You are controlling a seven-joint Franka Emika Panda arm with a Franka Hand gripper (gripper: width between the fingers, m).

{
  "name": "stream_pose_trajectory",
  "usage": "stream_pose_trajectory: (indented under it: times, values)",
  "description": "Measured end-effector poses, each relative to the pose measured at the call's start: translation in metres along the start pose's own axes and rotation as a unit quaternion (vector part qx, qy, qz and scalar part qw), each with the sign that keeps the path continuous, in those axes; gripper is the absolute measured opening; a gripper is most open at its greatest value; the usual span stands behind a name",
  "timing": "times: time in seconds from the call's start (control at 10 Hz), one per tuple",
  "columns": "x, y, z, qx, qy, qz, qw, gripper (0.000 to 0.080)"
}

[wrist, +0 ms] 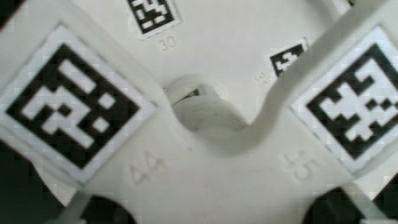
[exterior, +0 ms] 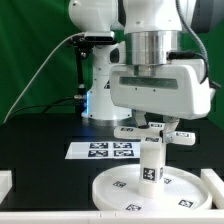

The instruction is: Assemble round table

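Observation:
The large round disc (exterior: pixel 118 192) lies flat on the black table at the front. The short thick cylinder leg (exterior: pixel 151 162) stands upright on its middle. The cross-shaped foot piece (exterior: pixel 160 132) sits on top of the leg, its tagged arms sticking out to both sides. My gripper (exterior: pixel 150 122) is right above it, with the fingers down around the piece's middle. In the wrist view the foot piece (wrist: pixel 205 150) fills the picture with its tags and the rounded notch between two arms, and spans the gap between the dark fingertips (wrist: pixel 102 210). My gripper (wrist: pixel 217 208) looks shut on it.
The marker board (exterior: pixel 103 150) lies flat behind the disc, toward the exterior view's left. White blocks stand at the table's front left (exterior: pixel 5 184) and front right (exterior: pixel 213 180) corners. The robot's base (exterior: pixel 100 95) rises behind.

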State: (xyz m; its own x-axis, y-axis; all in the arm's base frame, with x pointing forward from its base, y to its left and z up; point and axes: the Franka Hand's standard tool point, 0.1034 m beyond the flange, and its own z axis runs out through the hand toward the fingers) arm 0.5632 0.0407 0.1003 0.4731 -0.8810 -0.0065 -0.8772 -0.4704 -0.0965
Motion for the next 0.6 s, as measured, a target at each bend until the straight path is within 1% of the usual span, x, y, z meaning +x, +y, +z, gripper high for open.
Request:
stream_pose_trajectory:
  times: [0.2,0.3,0.4,0.5,0.6]
  values:
    - [0.0,0.0,0.001,-0.001,0.0,-0.002,1.0,0.0443]
    - [0.0,0.0,0.001,-0.001,0.0,-0.003,1.0,0.0557]
    - [-0.001,0.0,-0.001,-0.004,-0.003,-0.024,1.0,0.0628]
    - [-0.001,-0.002,-0.01,-0.009,-0.014,-0.061,0.998,0.0644]
    - [-0.001,-0.006,-0.019,-0.009,-0.021,-0.087,0.996,0.0644]
